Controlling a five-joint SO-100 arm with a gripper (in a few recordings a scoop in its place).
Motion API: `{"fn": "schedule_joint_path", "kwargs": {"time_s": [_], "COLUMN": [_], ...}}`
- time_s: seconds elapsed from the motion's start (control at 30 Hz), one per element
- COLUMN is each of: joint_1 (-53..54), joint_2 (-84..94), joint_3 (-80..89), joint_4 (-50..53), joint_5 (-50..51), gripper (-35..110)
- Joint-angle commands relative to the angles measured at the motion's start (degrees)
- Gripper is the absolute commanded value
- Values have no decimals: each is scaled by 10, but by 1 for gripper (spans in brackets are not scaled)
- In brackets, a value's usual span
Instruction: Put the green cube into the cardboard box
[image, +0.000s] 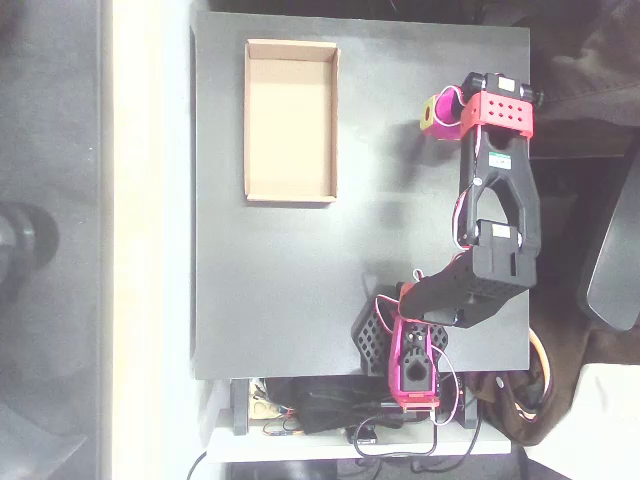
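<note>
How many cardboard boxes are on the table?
1: the cardboard box lies at the table's upper left in the overhead view. The arm covers some table at right.

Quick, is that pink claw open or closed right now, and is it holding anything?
Gripper: the overhead view does not show whether it is open, closed or holding anything.

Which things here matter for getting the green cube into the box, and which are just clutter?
For the job: cardboard box, empty, upper left on the table; gripper, to the right of the box; yellow-green patch at the gripper, which may be the cube or a gripper part, I cannot tell.

Lying about: cables below the table's lower edge; chair at the right.
</note>
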Motion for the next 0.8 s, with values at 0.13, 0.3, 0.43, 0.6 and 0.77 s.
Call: {"fn": "schedule_joint_path", "kwargs": {"time_s": [0.13,0.3,0.43,0.6,0.77], "joint_1": [13,15,15,16,16], "joint_2": [10,10,11,17,54], "joint_3": [-15,-15,-15,-15,-15], "joint_4": [-2,-2,-2,-2,-2], "joint_5": [3,3,3,3,3], "gripper": [18,6,4,4,4]}}
